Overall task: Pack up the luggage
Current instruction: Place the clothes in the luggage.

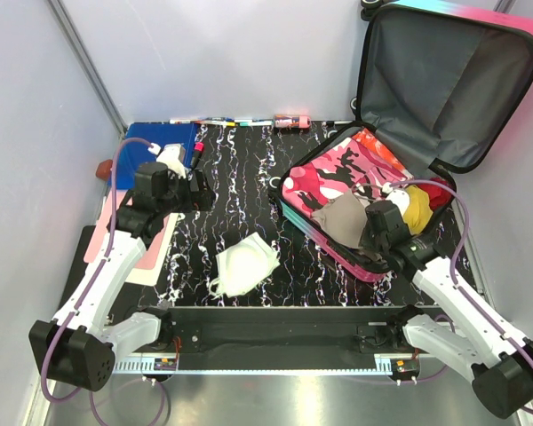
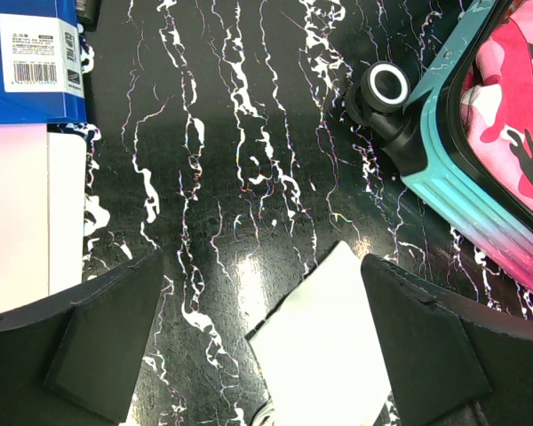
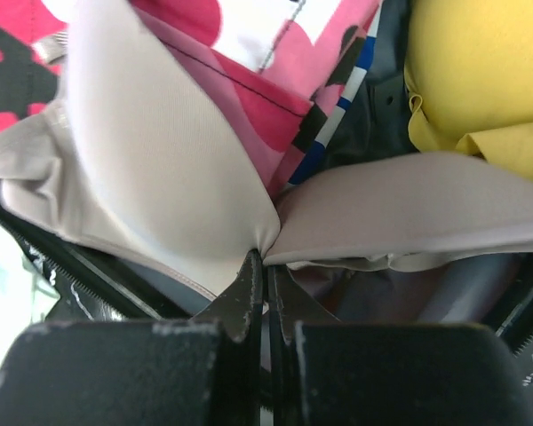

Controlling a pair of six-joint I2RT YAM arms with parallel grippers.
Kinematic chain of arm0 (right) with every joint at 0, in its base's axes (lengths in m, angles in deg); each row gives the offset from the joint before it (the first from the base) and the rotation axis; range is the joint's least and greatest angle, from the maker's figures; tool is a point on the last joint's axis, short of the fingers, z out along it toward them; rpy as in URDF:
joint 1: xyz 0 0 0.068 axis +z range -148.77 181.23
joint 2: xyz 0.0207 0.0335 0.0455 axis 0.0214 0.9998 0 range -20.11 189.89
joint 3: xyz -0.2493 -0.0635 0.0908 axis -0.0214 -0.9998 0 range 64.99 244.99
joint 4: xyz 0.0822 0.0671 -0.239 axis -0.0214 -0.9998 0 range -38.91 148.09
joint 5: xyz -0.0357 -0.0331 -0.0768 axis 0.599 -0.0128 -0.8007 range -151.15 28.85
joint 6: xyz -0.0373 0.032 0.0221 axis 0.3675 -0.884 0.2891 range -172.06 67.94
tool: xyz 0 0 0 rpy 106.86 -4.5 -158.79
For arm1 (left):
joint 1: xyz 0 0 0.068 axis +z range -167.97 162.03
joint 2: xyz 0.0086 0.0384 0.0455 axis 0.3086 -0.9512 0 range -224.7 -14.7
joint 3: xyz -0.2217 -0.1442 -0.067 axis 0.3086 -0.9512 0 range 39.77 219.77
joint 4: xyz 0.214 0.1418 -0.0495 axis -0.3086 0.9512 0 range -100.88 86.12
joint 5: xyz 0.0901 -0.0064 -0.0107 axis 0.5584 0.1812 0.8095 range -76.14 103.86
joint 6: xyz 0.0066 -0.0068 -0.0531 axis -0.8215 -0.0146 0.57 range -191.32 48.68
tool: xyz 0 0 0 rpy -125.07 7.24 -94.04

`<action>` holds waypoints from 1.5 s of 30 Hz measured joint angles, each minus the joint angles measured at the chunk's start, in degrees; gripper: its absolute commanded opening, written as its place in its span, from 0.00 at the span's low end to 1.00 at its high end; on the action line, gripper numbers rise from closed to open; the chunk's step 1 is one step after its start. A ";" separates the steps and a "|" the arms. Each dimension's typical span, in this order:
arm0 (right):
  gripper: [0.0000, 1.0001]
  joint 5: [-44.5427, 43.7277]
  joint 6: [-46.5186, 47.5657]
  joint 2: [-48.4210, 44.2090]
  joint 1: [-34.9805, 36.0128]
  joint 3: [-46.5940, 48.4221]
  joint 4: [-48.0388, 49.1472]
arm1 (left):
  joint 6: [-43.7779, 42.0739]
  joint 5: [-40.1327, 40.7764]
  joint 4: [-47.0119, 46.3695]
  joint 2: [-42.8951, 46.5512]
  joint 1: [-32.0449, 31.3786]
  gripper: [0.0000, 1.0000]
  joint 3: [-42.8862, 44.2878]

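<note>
1. Right claw point(image 3: 266, 280) is pressed together, pinching a fold of beige cloth point(image 3: 160, 169) right at the tips.
2. Packed around that pinch: pink camo cloth point(image 3: 249, 98) at 12 o'clock and yellow cloth point(image 3: 480, 71) at 2 o'clock. A blue-and-white striped edge shows between them.
3. From the top view, the right claw point(image 1: 366, 232) is down inside the luggage point(image 1: 435, 80). It sits at the near end of the open lower half, on the beige cloth point(image 1: 342, 217). The lid stands up at 1 o'clock.
4. Left claw point(image 2: 262, 355) is spread wide with nothing gripped. The luggage is well off at its 3 o'clock in the top view.
5. Around the left claw point(image 1: 200, 191): blue folder point(image 1: 155, 142) at 10 o'clock, white cloth point(image 1: 244, 266) at 5 o'clock on the table point(image 1: 240, 204), markers point(image 1: 213, 122) along the far edge.
6. Only the left wrist view shows the luggage's black wheel point(image 2: 386, 84) and teal wall up close, at 2 o'clock. The white cloth point(image 2: 324, 346) shows between the fingers there, but the top view shows it apart from the claw.
7. Only the right wrist view shows the actual pinch; from the top the arm hides it.
</note>
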 measured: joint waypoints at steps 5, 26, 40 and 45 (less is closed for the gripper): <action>0.00 -0.24 -1.29 1.51 -0.98 -3.04 3.80 | 0.00 0.00 0.00 0.00 0.00 0.99 0.00; 0.76 17.16 5.31 7.78 -10.88 2.78 6.99 | 0.00 -0.13 0.00 0.00 0.00 0.99 0.00; 0.83 15.32 7.63 5.70 -13.73 12.22 -4.17 | 0.02 -0.35 0.00 -0.02 0.00 0.99 0.00; 0.80 15.52 7.87 6.27 -17.86 10.38 -3.41 | 0.02 -0.35 0.00 -0.02 0.00 0.99 0.00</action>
